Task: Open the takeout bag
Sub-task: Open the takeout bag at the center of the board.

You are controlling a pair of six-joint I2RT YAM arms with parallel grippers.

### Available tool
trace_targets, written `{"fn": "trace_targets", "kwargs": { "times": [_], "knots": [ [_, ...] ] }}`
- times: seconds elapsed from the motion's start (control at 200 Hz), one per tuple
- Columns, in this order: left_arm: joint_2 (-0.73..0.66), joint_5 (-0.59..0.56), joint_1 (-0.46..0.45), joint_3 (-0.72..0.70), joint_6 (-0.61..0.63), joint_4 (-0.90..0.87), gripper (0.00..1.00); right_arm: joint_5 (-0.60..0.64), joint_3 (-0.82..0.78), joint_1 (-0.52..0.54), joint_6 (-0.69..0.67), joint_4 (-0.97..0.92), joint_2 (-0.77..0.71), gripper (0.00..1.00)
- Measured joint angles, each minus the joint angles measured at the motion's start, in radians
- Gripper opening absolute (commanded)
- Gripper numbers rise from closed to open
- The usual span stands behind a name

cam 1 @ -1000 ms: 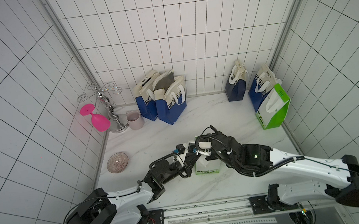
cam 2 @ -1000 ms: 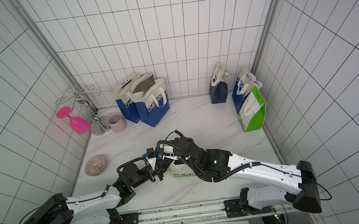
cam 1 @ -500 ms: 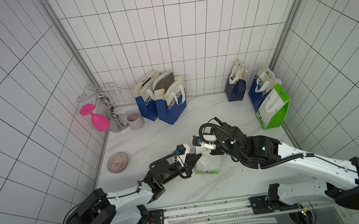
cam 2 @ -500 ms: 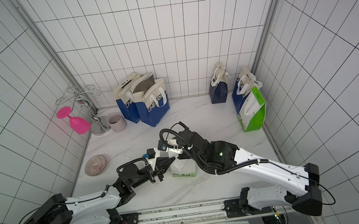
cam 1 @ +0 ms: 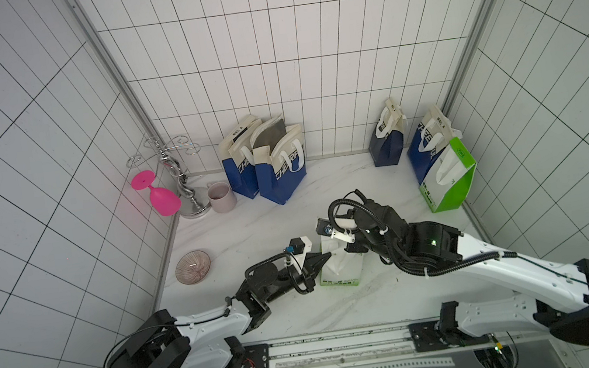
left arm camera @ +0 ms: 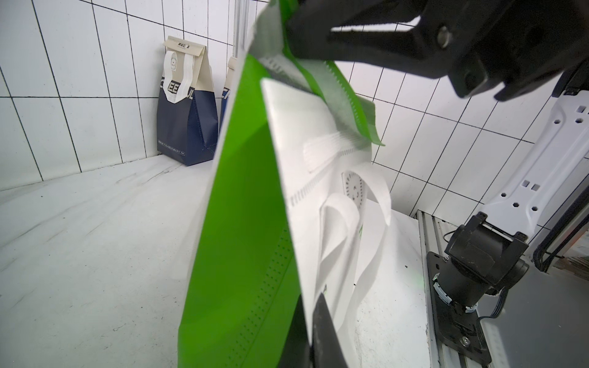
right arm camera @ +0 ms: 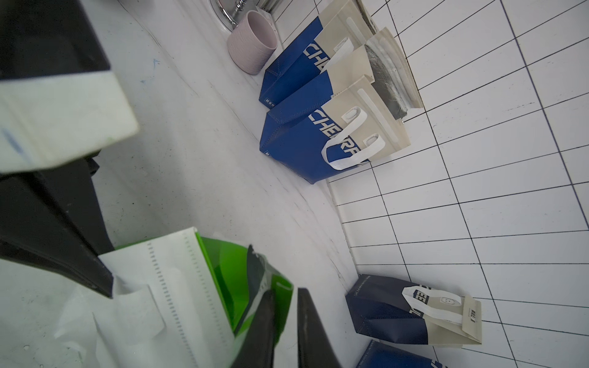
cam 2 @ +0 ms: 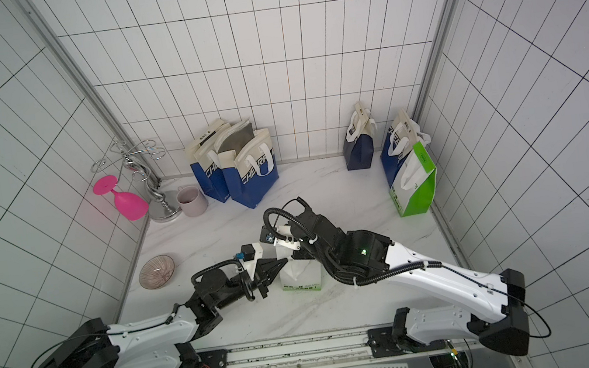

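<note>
Green takeout bag (cam 1: 341, 268), left claw (cam 1: 328, 254) clamped on it, right claw (right arm camera: 285, 293) parted, touching it

Top views look down — wrist views, apparently, hug the bag (left arm camera: 242, 223).

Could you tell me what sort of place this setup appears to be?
Probably a robot test booth rather than a real kitchen: white tiled walls box in a marble-look tabletop, two arms sit on a metal rail, and takeout bags line the back.
</note>
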Motion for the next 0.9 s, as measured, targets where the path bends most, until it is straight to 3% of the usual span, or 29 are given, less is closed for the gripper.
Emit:
{"fn": "trace_targets", "kwargs": {
  "times": [0.71, 0.825, 0.9],
  "knots": [
    [0.001, 0.0, 0.0, 0.0, 0.0, -0.011, 0.0, -0.011, -0.082, 0.041, 0.09, -0.005, -0.037, 0.25],
    [0.001, 0.0, 0.0, 0.001, 0.0, -0.013, 0.0, 0.012, -0.086, 0.046, 0.091, 0.0, -0.037, 0.18],
    [0.001, 0.0, 0.0, 0.001, 0.0, -0.014, 0.0, 0.023, -0.086, 0.047, 0.089, 0.0, -0.037, 0.06]
  ]
}}
